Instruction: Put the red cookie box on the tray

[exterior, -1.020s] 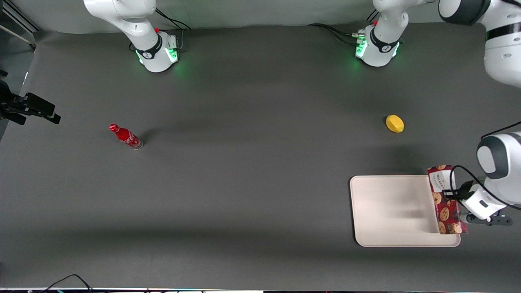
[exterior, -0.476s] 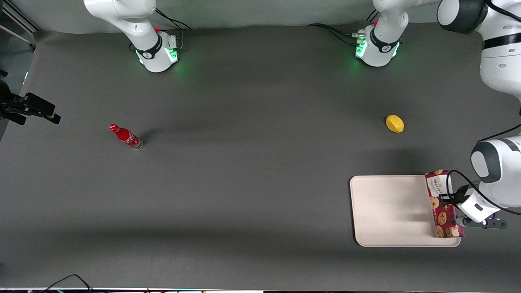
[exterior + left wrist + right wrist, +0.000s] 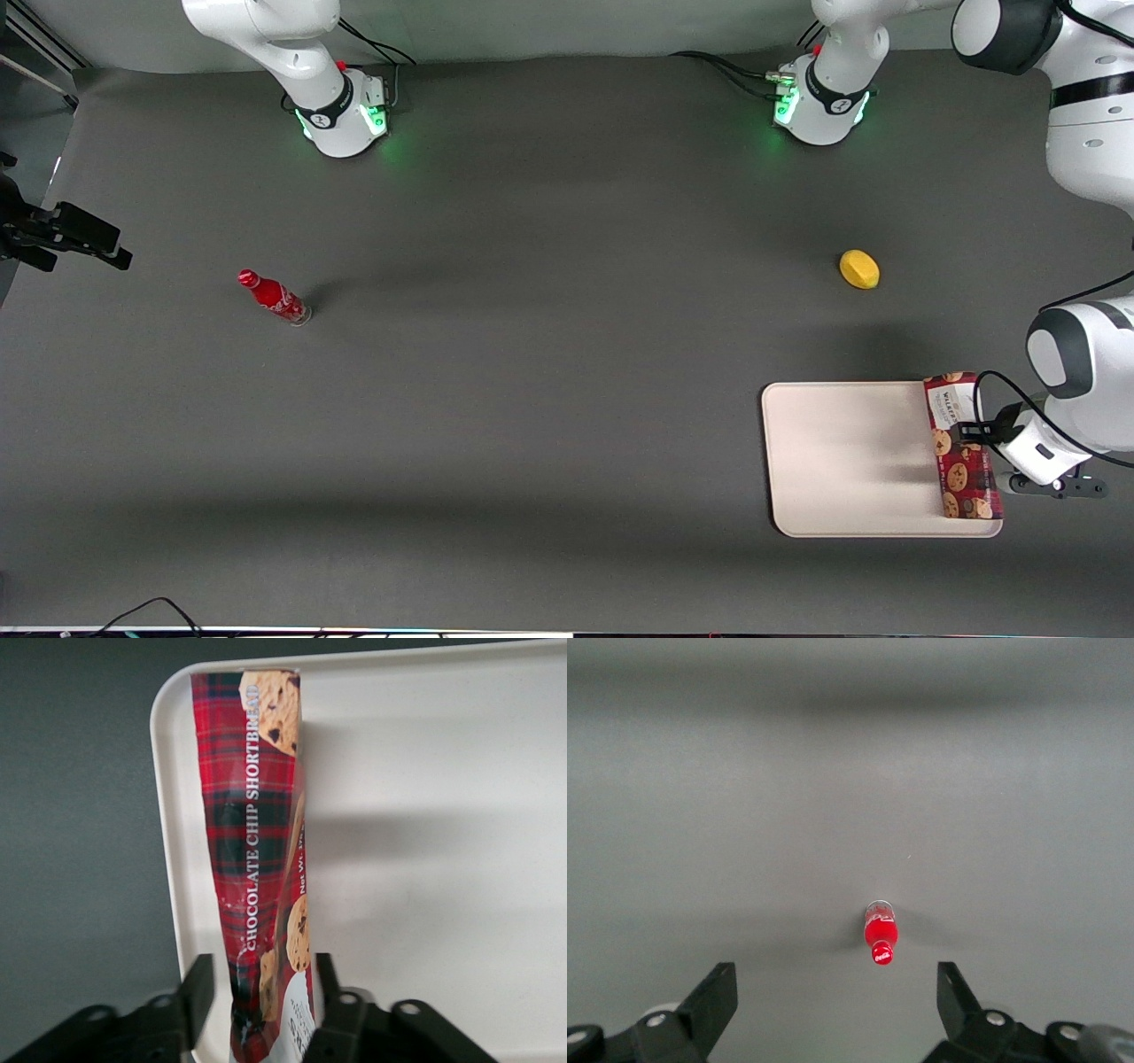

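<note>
Presently I judge the task to be nearly complete: the red cookie box [image 3: 962,446] lies along the tray's [image 3: 850,456] edge at the lower right of the front frame, over the end of the tray nearest the working arm, with its long axis running up and down the frame. The gripper [image 3: 974,434] sits at the box's outer side about midway along it, and in the wrist view the gripper [image 3: 259,992] has one finger on each side of the box [image 3: 257,850], and it is opening to release the box. From these views I cannot confirm whether the box rests fully on the tray [image 3: 425,859] floor or sits just above it; it appears to lie just inside the rim. What remains, in my judgement, is to settle the box down if it is not yet seated, finish releasing it, and withdraw upward without dragging it off the edge. Legible print on the tartan side panel reads "CHOCOLATE CHIP SHORTBREAD", with a partial "Net Wt." line beside it; cookie images appear at both ends. The white label in the front view is too small to read. A red bottle [image 3: 274,297] stands at the middle left of the frame, and a yellow lemon-like object [image 3: 859,268] lies above the tray.
</note>
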Controlling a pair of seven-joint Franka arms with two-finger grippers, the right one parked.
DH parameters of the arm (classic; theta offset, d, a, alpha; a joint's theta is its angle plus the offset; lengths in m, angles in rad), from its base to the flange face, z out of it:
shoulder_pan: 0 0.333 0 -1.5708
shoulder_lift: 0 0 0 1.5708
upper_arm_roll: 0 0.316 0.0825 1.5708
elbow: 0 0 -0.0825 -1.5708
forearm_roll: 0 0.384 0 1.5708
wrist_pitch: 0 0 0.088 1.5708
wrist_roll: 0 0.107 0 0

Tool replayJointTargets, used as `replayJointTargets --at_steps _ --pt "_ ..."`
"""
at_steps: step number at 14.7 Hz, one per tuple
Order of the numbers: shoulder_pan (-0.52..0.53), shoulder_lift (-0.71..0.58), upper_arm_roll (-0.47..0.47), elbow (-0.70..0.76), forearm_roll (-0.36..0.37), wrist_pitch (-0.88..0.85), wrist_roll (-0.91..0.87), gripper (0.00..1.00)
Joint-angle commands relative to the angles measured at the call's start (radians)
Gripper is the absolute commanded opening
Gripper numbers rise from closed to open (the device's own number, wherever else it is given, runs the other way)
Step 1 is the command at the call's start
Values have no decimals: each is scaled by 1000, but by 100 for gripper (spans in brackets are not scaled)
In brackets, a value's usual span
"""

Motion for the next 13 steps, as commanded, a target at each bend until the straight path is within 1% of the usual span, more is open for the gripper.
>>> replayJointTargets --at_steps 1,5,7,8,11,13 --pt "-1 9 5 22 -7 3 -1 100" --pt "-3 -4 5 22 -4 -1 -5 100" --pt "-1 -25 5 10 1 -32 4 100" --pt "-4 -53 5 -1 1 -73 -2 100" --pt "-20 -163 3 -1 -1 -295 -16 100" --pt "-38 -234 3 -1 -1 -391 -19 100"
